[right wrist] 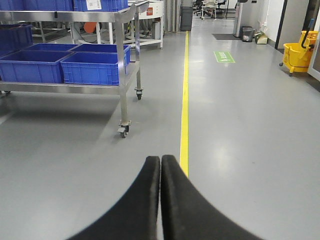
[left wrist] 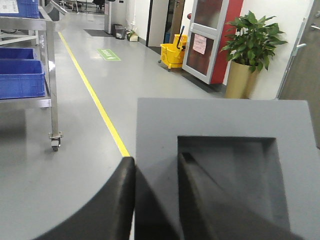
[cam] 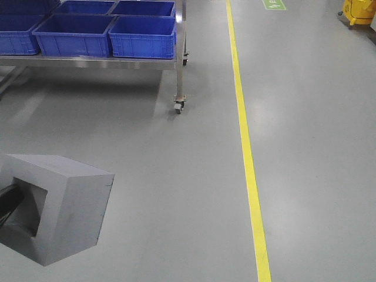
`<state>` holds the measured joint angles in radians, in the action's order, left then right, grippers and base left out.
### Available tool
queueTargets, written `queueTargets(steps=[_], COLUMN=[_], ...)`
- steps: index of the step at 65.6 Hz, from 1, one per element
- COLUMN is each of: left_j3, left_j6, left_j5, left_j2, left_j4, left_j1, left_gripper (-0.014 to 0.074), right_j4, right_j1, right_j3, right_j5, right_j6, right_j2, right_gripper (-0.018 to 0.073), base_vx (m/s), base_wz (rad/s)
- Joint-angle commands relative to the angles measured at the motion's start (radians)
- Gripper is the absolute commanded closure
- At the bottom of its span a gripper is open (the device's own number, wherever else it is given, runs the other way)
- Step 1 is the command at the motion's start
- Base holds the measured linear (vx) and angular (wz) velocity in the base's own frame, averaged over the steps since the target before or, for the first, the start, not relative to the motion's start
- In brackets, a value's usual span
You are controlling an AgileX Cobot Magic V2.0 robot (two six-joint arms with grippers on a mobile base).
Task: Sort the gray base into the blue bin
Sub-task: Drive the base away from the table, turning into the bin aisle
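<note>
The gray base (cam: 70, 205) hangs above the floor at the lower left of the front view, its square recess facing left. My left gripper (left wrist: 156, 159) is shut on the gray base (left wrist: 225, 120): one finger sits inside the recess and the other outside, pinching the wall between them. Several blue bins stand on the lower shelf of a steel cart; the nearest blue bin (cam: 143, 36) is at the shelf's right end, also in the right wrist view (right wrist: 95, 67). My right gripper (right wrist: 160, 159) is shut with nothing in it, over bare floor.
The steel cart (cam: 181, 59) stands on caster wheels (cam: 178, 106) at the upper left. A yellow floor line (cam: 247, 153) runs away from me to the right of it. A yellow mop bucket (left wrist: 172, 54), a potted plant (left wrist: 250, 50) and doors line the right wall.
</note>
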<state>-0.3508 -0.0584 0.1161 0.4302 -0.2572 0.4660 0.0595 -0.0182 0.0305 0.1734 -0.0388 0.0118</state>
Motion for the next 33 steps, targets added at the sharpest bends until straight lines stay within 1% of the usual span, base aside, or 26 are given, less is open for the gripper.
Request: queueTargets(steps=[1, 16, 33], left_j3=[-0.03, -0.03, -0.03], left_j6=[0.007, 0.007, 0.007], left_j5=[-0.105, -0.105, -0.105], left_j2=[-0.001, -0.001, -0.001], left_j4=[-0.009, -0.009, -0.009], left_j1=[0.007, 0.007, 0.007], left_gripper=[0.0602, 0.0602, 0.0602], right_j4=[0.006, 0.006, 0.006], right_j1=[0.005, 0.005, 0.005], right_j3=[0.014, 0.014, 0.014], right_j5=[-0.075, -0.075, -0.075], right_j6=[0.005, 0.005, 0.005], right_j2=[0.012, 0.012, 0.012], right_gripper=[0.0568, 0.0568, 0.0568], base_vx=[0.39, 0.41, 0.39], base_wz=[0.01, 0.01, -0.08])
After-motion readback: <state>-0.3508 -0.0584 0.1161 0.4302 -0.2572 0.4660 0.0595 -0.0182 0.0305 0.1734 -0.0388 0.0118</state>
